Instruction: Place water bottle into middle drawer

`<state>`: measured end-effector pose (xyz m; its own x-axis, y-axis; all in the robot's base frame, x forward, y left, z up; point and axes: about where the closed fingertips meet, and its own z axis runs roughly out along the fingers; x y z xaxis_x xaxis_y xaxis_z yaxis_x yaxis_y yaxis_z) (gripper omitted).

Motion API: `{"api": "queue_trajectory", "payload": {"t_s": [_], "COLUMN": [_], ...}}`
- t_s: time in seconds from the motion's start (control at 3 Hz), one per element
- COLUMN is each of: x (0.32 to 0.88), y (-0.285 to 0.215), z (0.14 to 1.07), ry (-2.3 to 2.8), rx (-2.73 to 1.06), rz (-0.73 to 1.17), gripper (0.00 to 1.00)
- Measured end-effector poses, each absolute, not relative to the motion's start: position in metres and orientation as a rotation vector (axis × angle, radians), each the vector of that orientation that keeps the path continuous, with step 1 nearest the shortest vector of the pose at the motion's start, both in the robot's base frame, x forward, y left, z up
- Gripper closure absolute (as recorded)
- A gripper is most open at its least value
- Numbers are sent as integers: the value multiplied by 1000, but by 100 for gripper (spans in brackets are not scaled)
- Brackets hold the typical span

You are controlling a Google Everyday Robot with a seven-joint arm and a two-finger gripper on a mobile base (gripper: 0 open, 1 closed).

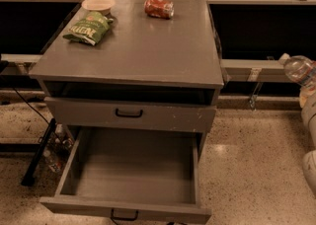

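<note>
One water bottle (pixel 298 69) hung in the air at the right edge of the view, well to the right of the grey cabinet (pixel 133 51) and about level with its top. Its long axis was tilted, running from upper left to lower right. The white cap pointed up and left toward the cabinet, and the base was cut off by the frame. The gripper (pixel 307 96) sat just below the bottle at that same right edge, mostly out of view. It was clamped on the bottle.

The middle drawer (pixel 132 204), the lowest of two drawers, stood pulled fully out toward the camera, its one black handle on the front. Nothing lay in its grey tray. The one drawer above (pixel 129 114) was pushed in.

On the cabinet top lay three things. One red crushed can (pixel 159 8) rested on its side near the back edge. One pale bowl (pixel 98 5) sat at the back left corner. One green chip bag (pixel 87 27) lay just in front of the bowl, along the left edge.
</note>
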<state>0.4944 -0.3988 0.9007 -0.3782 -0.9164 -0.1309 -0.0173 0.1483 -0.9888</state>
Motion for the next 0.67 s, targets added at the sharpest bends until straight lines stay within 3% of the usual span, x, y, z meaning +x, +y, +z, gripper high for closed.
{"api": "queue_trajectory", "payload": {"t_s": [0.67], "x": [488], "y": [-337], "z": [875], "ry": [1525], "rx": [-1082], "rz": [-1151], "gripper": [100]}}
